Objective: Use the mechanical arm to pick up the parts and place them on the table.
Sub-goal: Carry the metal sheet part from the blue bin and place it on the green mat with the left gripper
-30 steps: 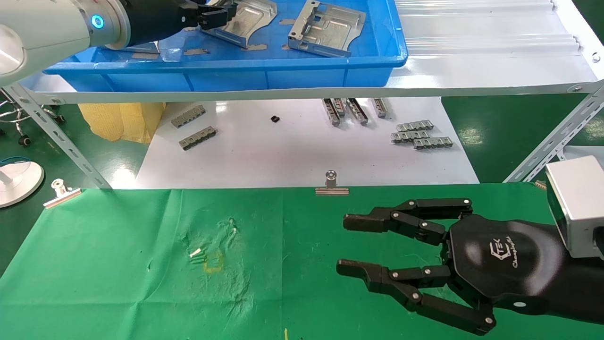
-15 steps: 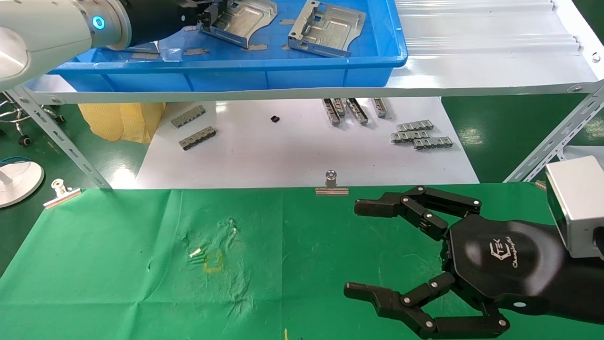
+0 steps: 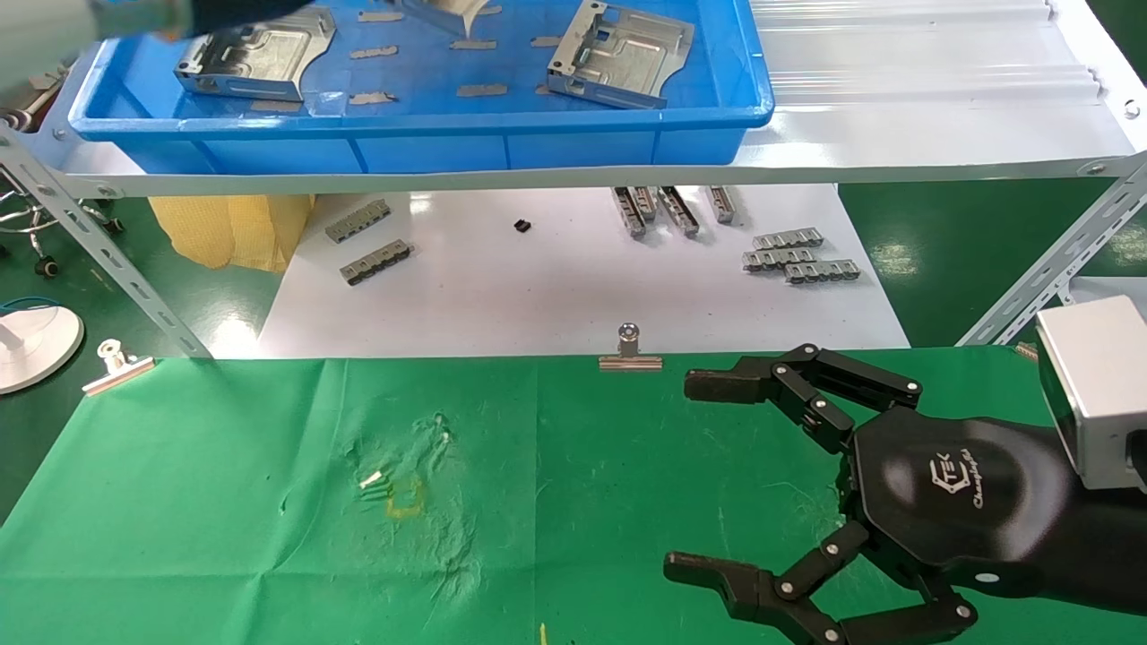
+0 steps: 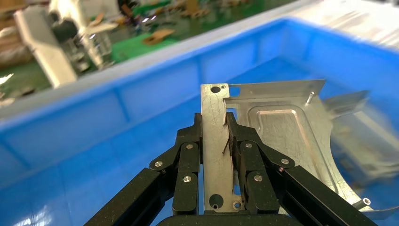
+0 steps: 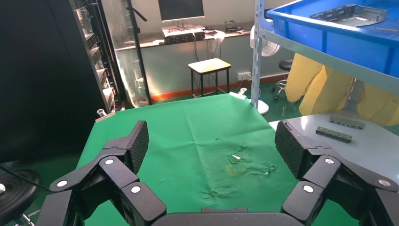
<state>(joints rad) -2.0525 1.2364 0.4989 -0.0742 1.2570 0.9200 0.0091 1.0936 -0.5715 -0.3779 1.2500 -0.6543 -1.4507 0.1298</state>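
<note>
My left gripper (image 4: 214,123) is shut on the upturned edge of one silver-grey part (image 4: 282,136) and holds it above the floor of the blue tray (image 4: 94,132). In the head view that arm is a blur at the top left edge, and only a corner of the held part (image 3: 441,9) shows. Two more parts (image 3: 255,63) (image 3: 618,58) lie in the tray (image 3: 538,139). My right gripper (image 3: 692,476) hovers wide open and empty over the right side of the green table (image 3: 224,520); between its fingers (image 5: 136,141) is the creased cloth with the yellow mark (image 5: 235,168).
The tray sits on a metal shelf with slanted braces (image 3: 1048,269) on both sides. Below it a white sheet (image 3: 538,287) carries small grey notched strips (image 3: 797,255). Silver clips (image 3: 630,349) (image 3: 116,363) hold the cloth's far edge.
The left arm has risen toward the top of the head view with the part in its grip, uncovering another part at the tray's left. The right gripper's fingers have spread wider.
</note>
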